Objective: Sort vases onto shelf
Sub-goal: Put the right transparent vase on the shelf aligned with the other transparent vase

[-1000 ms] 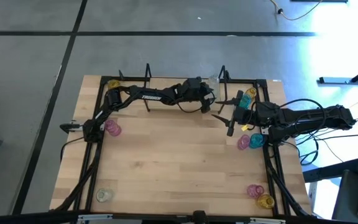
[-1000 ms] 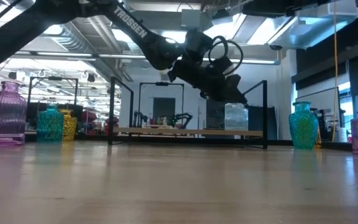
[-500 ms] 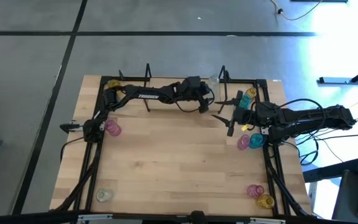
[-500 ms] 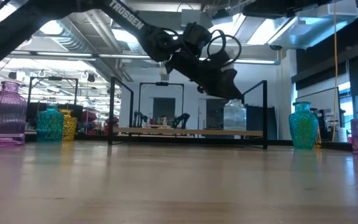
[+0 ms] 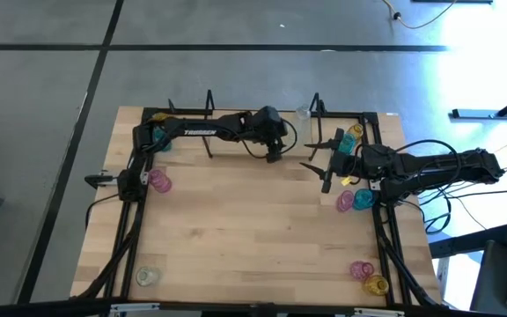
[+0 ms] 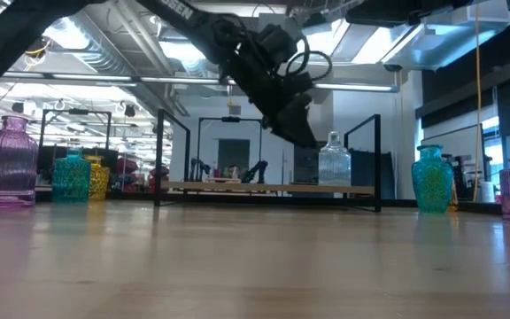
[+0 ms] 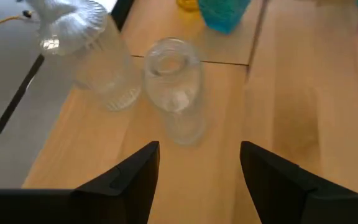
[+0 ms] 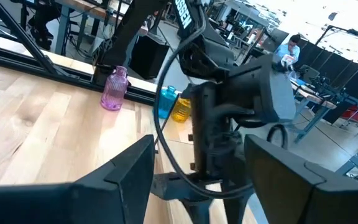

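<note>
My left gripper is open and hovers above the shelf, a light board between black wire frames at the table's far edge. In the left wrist view its fingers stand apart, short of a clear vase that stands upright on the shelf board; a second clear vase stands just beyond. In the low view one clear vase shows at the shelf's right end. My right gripper is open and waits near the shelf's right frame. It points at the left arm.
Coloured vases stand around the table. Yellow and teal ones are by the right gripper. A pink and a teal stand nearer. Pink and yellow are at the near right, clear at the near left. Pink and teal are on the left.
My left gripper has drawn back from the clear vase at the shelf's right end. It moved toward the table's left. The vase stays standing on the board.
</note>
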### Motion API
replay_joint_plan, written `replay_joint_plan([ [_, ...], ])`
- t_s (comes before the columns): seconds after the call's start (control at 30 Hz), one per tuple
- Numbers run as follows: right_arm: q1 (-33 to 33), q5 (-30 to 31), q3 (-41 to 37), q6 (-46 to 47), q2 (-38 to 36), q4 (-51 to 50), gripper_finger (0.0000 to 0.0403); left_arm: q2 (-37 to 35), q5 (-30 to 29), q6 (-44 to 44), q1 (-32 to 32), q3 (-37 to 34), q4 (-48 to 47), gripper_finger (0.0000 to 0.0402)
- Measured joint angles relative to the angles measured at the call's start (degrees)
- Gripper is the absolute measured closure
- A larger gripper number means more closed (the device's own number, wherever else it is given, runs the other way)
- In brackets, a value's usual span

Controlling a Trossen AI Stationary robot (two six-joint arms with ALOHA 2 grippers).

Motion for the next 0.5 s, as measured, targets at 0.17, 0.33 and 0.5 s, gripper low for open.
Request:
replay_joint_plan([
  [0.17, 0.0, 0.01, 0.0, 0.01, 0.0, 1.12, 0.0166, 3.48, -1.01, -0.49, 0.78, -0.05, 4.08, 0.0184],
  [0.33, 0.0, -0.25, 0.0, 0.0, 0.0, 1.28, 0.0166, 4.0, -1.62, -0.44, 0.7, 0.02, 8.59, 0.0184],
  [0.5, 0.0, -0.51, 0.0, 0.0, 0.0, 1.23, 0.0166, 4.11, -2.33, -0.41, 0.84, 0.02, 10.54, 0.0184],
])
